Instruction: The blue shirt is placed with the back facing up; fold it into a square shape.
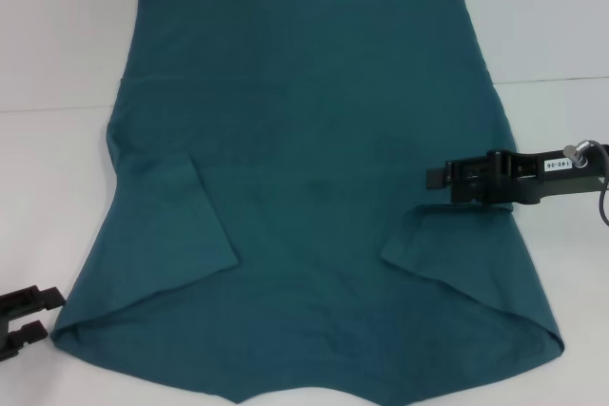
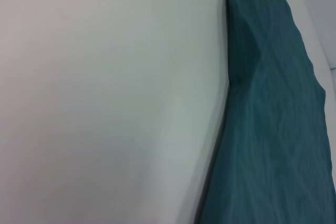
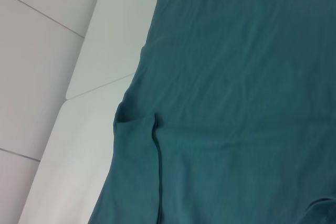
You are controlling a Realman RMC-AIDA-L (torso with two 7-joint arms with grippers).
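Shirt (image 1: 314,187) flat, sleeves folded in | right gripper (image 1: 438,178) over right edge, fingers' state unclear | left gripper (image 1: 24,319) parked near-left, fingers apart | risk: shallow grab drags cloth, undoing right sleeve (image 1: 457,263) fold.

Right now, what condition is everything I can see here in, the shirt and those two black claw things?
blue shirt: lying flat on the white table, plain side up, both sleeves folded inward onto the body.
right gripper: over the shirt's right edge by the folded sleeve; holding nothing visible.
left gripper: low at the shirt's near left corner, off the cloth, fingers apart, holding nothing.
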